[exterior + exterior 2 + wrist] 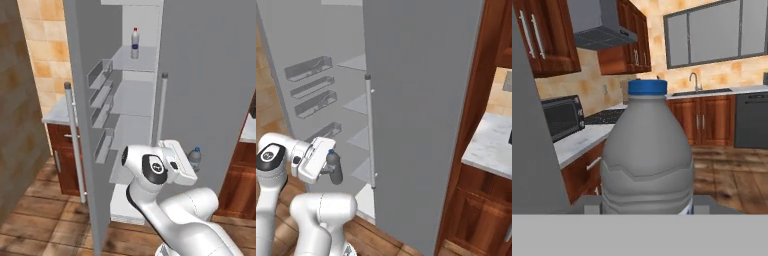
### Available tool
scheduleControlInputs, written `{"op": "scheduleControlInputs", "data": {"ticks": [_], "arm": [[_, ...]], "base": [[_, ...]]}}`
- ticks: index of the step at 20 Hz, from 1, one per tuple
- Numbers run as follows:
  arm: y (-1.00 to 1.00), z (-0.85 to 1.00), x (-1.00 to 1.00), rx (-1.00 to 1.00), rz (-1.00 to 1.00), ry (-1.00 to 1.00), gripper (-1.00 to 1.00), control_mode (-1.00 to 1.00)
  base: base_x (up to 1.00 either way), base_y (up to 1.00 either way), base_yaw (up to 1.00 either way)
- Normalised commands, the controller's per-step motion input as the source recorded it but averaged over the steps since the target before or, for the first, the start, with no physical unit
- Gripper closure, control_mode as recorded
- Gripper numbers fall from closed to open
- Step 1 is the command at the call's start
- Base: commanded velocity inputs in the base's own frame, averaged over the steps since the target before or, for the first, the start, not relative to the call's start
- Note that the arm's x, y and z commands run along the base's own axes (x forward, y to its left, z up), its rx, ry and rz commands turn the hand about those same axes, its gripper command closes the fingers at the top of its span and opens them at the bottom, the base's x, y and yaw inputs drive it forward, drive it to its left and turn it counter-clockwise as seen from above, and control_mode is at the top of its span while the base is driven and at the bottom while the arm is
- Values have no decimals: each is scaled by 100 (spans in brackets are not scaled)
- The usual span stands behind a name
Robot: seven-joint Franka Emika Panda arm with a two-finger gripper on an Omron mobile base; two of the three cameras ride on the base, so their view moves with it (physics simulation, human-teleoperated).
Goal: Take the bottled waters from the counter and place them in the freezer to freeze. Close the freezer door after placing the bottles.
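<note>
Standing open ahead of the arm, the freezer (135, 100) is showing flat white walls and pale glassy shelves; its freezer door (80, 100), a tall smooth grey panel with a long bar handle and bins on its inner face, is swinging wide to the left; the plain twin door (416, 115) is staying shut. The counter (488, 145), a white veined marble slab on reddish-brown cabinets, is lying off to the right. One bottle with a red cap (134, 43) is standing upright on an upper shelf. The gripper (331, 170) is carrying the blue-capped bottle (647, 155) low beside the twin door, outside the freezer; the fingers are gripping it around its upper-middle body, below the shoulder. That bottle is looking light, ribbed, slim and somewhat slick; squeezing the stiffer ribbed waist should be holding it best.
</note>
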Motion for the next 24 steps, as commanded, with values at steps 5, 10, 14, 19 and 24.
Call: {"op": "scheduleControlInputs", "data": {"ticks": [5, 10, 14, 19, 24], "arm": [[0, 0, 0, 0, 0, 0, 100, 100], [0, 0, 0, 0, 0, 0, 100, 100], [0, 0, 0, 0, 0, 0, 100, 100], [0, 0, 0, 0, 0, 0, 100, 100], [0, 0, 0, 0, 0, 0, 100, 100]], "base": [[38, 6, -5], [38, 32, 0], [45, 26, 0], [47, 15, -1], [30, 0, -3]]}}
